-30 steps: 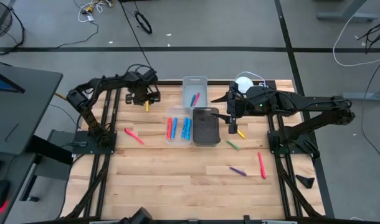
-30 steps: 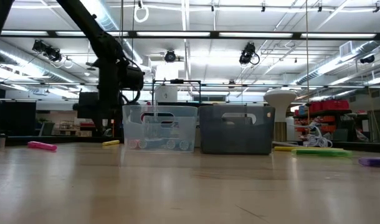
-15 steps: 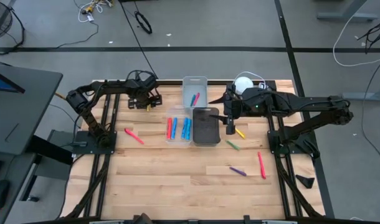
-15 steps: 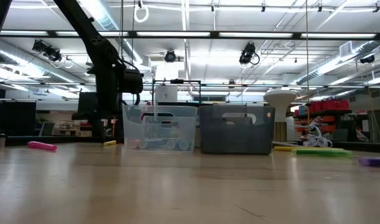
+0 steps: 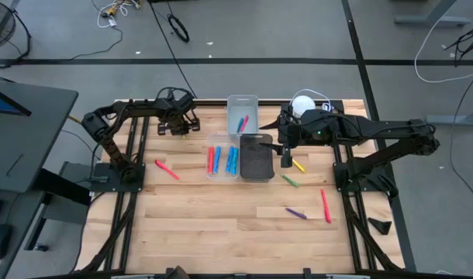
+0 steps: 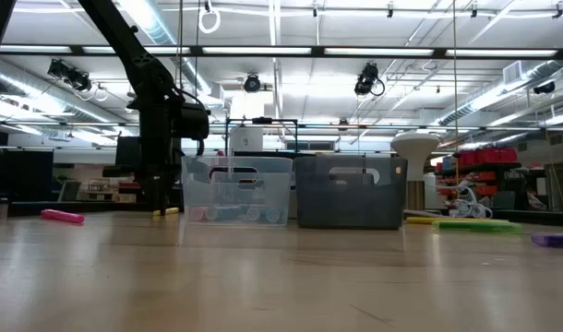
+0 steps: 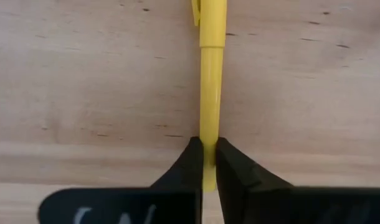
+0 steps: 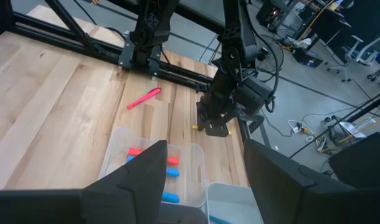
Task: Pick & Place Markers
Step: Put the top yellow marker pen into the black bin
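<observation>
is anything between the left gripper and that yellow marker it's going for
No. In the left wrist view, the left gripper has its fingers closed on the yellow marker, which lies on the bare wooden table. Nothing visible sits between them.

Left pincer clamped, right pincer agape.

We are looking at a tabletop of pale wooden planks, its grain and small dark knots showing, its finish smooth with a soft sheen. A yellow marker is lying on it, glossy smooth plastic catching a thin line of light. The left gripper is showing matt black fingers around it. Near the middle, one bin is looking like clear plastic and the bin beside it like dark, smoky plastic.
</observation>
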